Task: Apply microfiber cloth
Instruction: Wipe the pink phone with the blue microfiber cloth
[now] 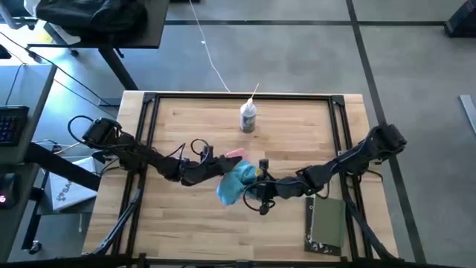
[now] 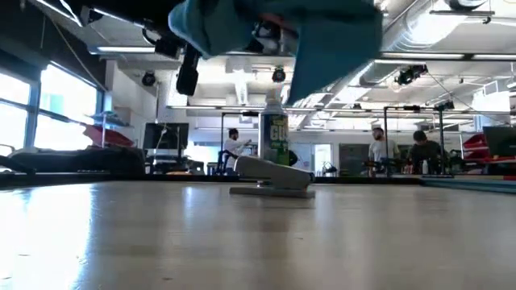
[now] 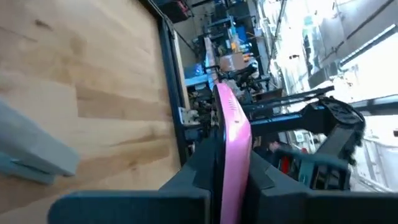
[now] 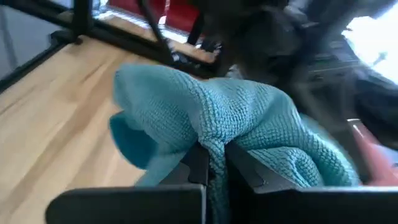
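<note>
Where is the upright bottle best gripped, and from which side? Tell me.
Grip the bottle around its round body, below the cap, coming in level from the table's near side. It stands upright and alone, sides free; the narrow top gives little hold.

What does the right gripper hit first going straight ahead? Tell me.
Probably the left gripper, which holds a pink flat thing just beyond the microfiber cloth that the right gripper clamps; depth is unclear.

Microfiber cloth (image 2: 322, 40) cut by low view's top edge; pink object (image 1: 233, 154) mostly hidden.
</note>
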Robot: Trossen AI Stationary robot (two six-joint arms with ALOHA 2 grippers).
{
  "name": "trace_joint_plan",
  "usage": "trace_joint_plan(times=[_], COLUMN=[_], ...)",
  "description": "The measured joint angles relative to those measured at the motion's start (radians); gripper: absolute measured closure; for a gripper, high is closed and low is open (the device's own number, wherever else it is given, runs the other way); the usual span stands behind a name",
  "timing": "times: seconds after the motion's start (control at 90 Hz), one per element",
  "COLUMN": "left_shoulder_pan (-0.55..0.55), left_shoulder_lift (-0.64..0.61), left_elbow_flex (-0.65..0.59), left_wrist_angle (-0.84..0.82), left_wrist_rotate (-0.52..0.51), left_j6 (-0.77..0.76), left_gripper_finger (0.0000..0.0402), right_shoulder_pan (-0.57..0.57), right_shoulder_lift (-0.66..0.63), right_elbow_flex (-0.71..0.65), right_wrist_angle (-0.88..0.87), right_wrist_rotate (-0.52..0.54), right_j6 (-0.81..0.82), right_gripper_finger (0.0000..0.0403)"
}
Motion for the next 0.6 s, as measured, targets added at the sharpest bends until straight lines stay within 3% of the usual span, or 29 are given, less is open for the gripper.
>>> trace_joint_plan(times=[0.178,0.389,0.6], left_shoulder_pan=[-0.006,-0.002,0.021], left_shoulder_lift=[0.000,0.000,0.000], left_elbow_flex=[0.002,0.002,0.002], left_wrist_angle=[0.013,0.048,0.076], left_wrist_rotate=[0.016,0.044,0.054], left_j6=[-0.011,0.004,0.011], left_gripper_finger=[0.0396,0.0396,0.0396], right_shoulder_pan=[-0.032,-0.029,0.010], right_shoulder_lift=[-0.035,-0.039,-0.037], right_elbow_flex=[0.000,0.000,0.000], right_wrist_angle=[-0.028,-0.031,-0.043], right_wrist_rotate=[0.030,-0.169,-0.196], right_j6=[-0.052,-0.011,-0.001], right_gripper_finger=[0.0403,0.0403,0.0403])
